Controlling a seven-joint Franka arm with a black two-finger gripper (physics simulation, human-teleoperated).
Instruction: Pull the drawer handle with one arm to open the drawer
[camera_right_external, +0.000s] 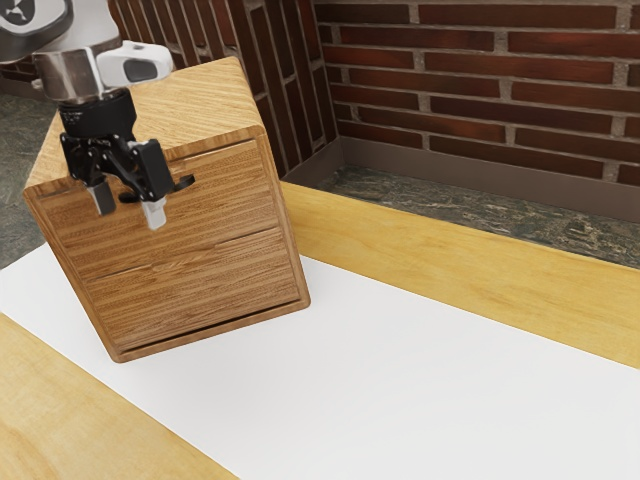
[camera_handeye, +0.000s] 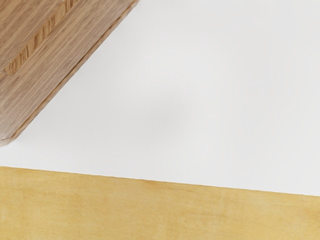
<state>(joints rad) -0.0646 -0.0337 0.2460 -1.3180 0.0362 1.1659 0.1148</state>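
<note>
Hovering gripper (camera_right_external: 128, 208) in front of the upper drawer (camera_right_external: 215, 195), fingers apart, clamping nothing. The handle slot (camera_right_external: 183, 183) sits at gripper's 2 o'clock; drawer looks shut. Open spread likely meant to straddle it before pulling.

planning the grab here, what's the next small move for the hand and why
Probably ease the hand in toward the dark handle of the upper drawer until the fingers straddle it. The fingers stand apart in front of that drawer with nothing between them, and its front looks flush with the cabinet, so nothing is gripped or pulled yet.
</note>
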